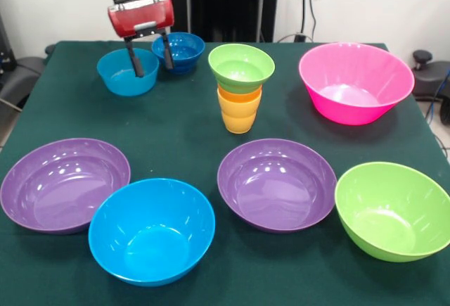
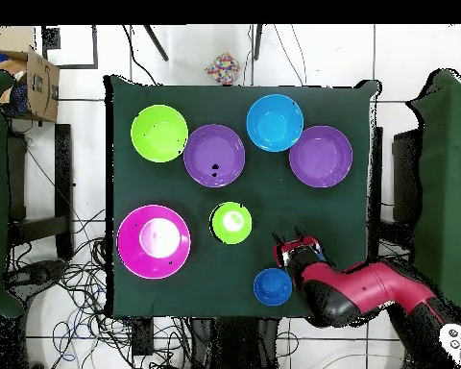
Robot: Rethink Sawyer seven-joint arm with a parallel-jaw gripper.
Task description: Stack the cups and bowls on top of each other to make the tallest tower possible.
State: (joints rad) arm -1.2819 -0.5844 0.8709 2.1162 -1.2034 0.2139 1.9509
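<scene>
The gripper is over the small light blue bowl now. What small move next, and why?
Probably lower straight down. The open gripper straddles the light blue bowl's right rim but looks above it, and the tower is topped only by the small green bowl.

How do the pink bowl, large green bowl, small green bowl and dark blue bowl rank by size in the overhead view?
1. pink bowl
2. large green bowl
3. small green bowl and dark blue bowl: look about alike, though the green one sits atop the cups, nearer the camera, so unranked.

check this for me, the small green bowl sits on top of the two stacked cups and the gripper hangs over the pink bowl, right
Not quite. The green bowl does top the cups, but the front view shows the gripper hanging over the small light blue bowl, not the pink bowl.
</scene>
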